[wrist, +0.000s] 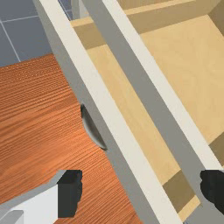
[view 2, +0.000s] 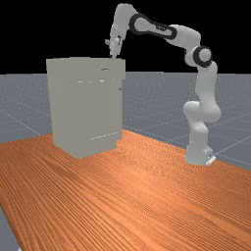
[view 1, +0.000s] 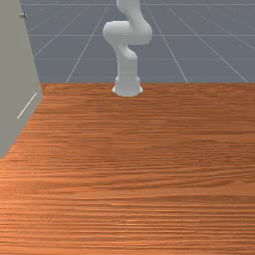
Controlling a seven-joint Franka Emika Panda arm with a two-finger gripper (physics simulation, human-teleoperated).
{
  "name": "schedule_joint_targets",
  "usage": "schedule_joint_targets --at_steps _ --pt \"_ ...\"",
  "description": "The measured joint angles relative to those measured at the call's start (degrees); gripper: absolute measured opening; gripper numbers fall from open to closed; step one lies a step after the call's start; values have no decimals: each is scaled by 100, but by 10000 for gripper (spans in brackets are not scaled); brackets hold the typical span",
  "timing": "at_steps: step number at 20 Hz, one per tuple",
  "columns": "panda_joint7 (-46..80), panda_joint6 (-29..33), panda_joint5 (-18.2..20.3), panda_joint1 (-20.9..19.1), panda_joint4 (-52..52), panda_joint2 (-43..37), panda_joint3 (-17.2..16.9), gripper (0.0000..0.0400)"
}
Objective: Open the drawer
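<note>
Tabletop (wrist: 39, 109) well below drawer edge (wrist: 117, 131)

Hand (view 2: 114, 53) high, fingers (wrist: 70, 193) wide apart

1. Arm (view 2: 207, 88): one, counted in the front and far views.
2. Cabinet (view 2: 86, 110): one, grey.
3. Tabletop (view 1: 139, 174): one, of orange-brown wood.
4. Fingers (wrist: 70, 192): two, counted in the wrist view.
5. Pulled-out drawer (wrist: 124, 105): one, noted in the wrist view.
6. Curved handle (wrist: 91, 130): one, on the drawer's front, same view.
7. Parallel pale-topped panels: two, namely the drawer's front panel (wrist: 100, 103) and a second panel (wrist: 143, 68) behind it.
8. Small fitting (view 1: 22, 15) at the cabinet's edge: one, front view.
</note>
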Motion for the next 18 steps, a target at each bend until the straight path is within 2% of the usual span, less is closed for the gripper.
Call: schedule_joint_targets --at_steps 5,12,14,18 --pt "58 441 6 14 -734 -82 201 400" --pt "228 714 -8 -207 -1096 -362 570 400" --pt "377 726 37 -224 -1318 -578 807 400" --pt "903 600 113 -95 -1581 -847 1492 400"
